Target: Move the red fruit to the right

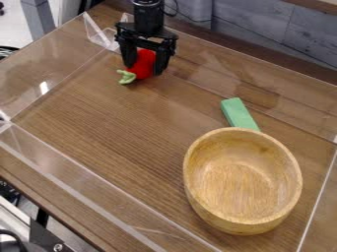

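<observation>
Bright red fruit (145, 64) with green stem, black claw (145, 61), green block (239, 114), tan bowl (242, 180).

My pincer (145, 57) stands over the red fruit (145, 64), so my black fingers (124, 51) cover part of it; whether they touch its sides I cannot tell. My arm is cut off by the top edge. The wooden bowl (242, 178) hides the near end of the green block (238, 113). The worktop (118, 138) runs out past the bottom and right edges.
</observation>
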`<action>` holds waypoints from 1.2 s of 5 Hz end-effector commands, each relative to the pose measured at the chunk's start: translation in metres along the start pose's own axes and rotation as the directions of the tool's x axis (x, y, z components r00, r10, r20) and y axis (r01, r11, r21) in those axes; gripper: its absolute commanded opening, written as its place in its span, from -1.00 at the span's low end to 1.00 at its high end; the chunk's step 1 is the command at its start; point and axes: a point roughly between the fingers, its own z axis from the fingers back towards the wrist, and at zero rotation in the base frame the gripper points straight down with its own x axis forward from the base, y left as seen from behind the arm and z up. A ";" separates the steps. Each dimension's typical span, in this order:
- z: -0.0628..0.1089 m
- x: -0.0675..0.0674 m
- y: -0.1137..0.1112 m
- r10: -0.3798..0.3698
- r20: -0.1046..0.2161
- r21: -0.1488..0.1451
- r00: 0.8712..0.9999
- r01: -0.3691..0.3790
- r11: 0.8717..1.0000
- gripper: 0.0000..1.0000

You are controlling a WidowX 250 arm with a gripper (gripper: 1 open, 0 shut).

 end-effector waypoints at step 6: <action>0.001 0.005 -0.011 -0.001 0.041 -0.002 0.999 0.001 1.000 1.00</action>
